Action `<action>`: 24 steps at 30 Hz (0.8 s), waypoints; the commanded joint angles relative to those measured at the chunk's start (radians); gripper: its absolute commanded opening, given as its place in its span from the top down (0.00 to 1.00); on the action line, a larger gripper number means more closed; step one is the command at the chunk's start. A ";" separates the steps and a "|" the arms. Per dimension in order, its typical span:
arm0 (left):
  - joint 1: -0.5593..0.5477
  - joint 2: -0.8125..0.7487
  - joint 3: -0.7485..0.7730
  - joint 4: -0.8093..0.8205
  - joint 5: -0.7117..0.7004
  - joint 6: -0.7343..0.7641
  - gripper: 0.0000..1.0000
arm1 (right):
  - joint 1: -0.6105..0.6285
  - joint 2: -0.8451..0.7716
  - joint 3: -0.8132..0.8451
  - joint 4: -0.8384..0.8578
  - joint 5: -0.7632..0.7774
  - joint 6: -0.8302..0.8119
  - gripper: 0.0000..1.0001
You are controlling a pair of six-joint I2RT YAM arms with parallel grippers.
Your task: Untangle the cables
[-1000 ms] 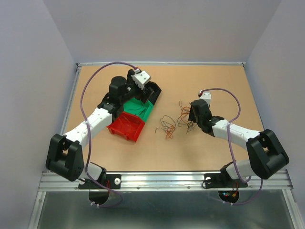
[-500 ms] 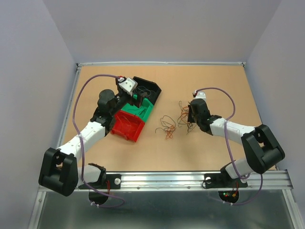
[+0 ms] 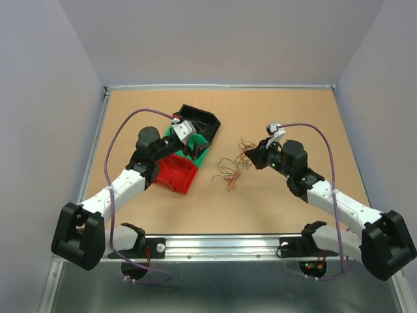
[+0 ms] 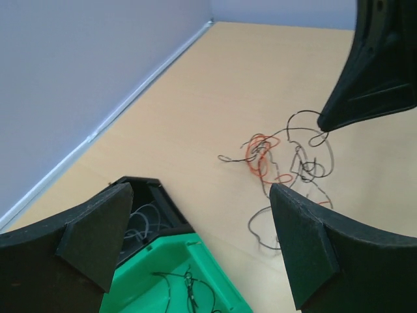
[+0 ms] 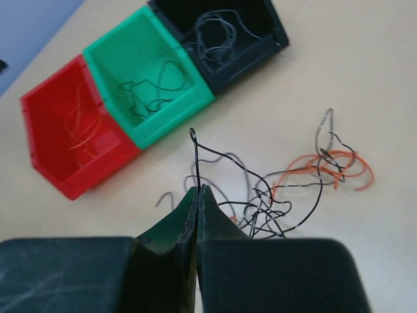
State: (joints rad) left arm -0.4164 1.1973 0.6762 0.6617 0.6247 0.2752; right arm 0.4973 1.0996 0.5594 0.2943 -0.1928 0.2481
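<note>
The cables lie as a loose tangle of thin black and orange wires on the table, right of the bins. In the right wrist view the tangle sits just past my fingers. My right gripper is shut on one black wire, which rises from the closed tips and loops back down into the tangle. From above, the right gripper hovers at the tangle's right edge. My left gripper is open over the green bin. In its wrist view it holds nothing, and the tangle lies ahead.
Three bins stand in a row left of the tangle: red, green and black. Each holds a few loose wires. The right gripper's tip shows in the left wrist view. Walls border the table at the back and both sides.
My right gripper has closed on a black wire and moved up and slightly left, lifting it. The left arm has swung from the black bin back over the green one, still open.
</note>
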 commanded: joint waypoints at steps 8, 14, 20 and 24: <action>-0.102 0.010 -0.036 0.070 0.245 0.104 0.01 | 0.003 -0.081 -0.072 0.196 -0.310 -0.023 0.99; -0.172 0.070 -0.011 0.090 0.224 0.130 0.09 | 0.012 -0.064 -0.061 0.212 -0.353 -0.021 0.99; -0.211 0.197 0.081 0.090 0.216 0.104 0.24 | 0.021 -0.057 -0.058 0.218 -0.358 -0.021 1.00; -0.220 0.237 0.118 0.092 0.221 0.085 0.35 | 0.023 -0.060 -0.061 0.218 -0.359 -0.027 0.99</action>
State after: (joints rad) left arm -0.6281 1.4277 0.7242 0.6922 0.8299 0.3801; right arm 0.5121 1.0420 0.5095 0.4431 -0.5320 0.2382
